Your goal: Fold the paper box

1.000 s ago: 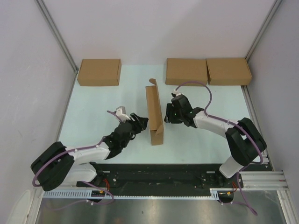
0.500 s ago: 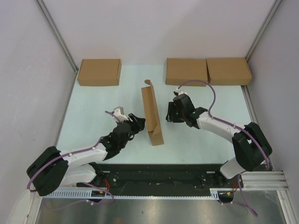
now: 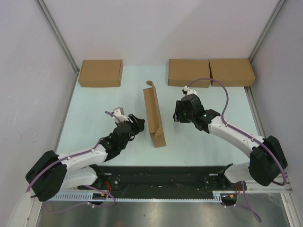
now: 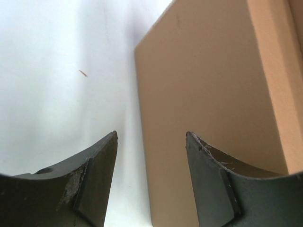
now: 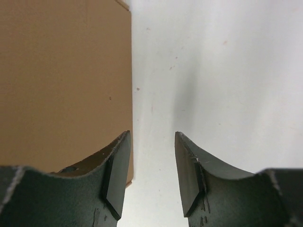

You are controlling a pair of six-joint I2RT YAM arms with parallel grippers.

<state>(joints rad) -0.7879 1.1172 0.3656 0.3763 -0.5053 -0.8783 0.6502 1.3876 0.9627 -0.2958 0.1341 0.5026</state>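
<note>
Paper box (image 3: 154, 113) stands on edge at mid-bench (image 3: 94, 118), between the two arms. Overhead I see only its narrow top, plus three closed boxes (image 3: 100, 73) at the far edge. The wrist views show its broad faces instead. Left gripper (image 4: 151, 156): fingers apart, holding nothing. Right gripper (image 5: 152, 156): fingers apart, holding nothing.

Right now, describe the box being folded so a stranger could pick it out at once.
Find the pale green table. At its middle, between the left gripper and the right gripper, stands the paper box. The three other boxes lie flat along the far edge; this one alone stands on edge, a narrow brown strip from above.
</note>
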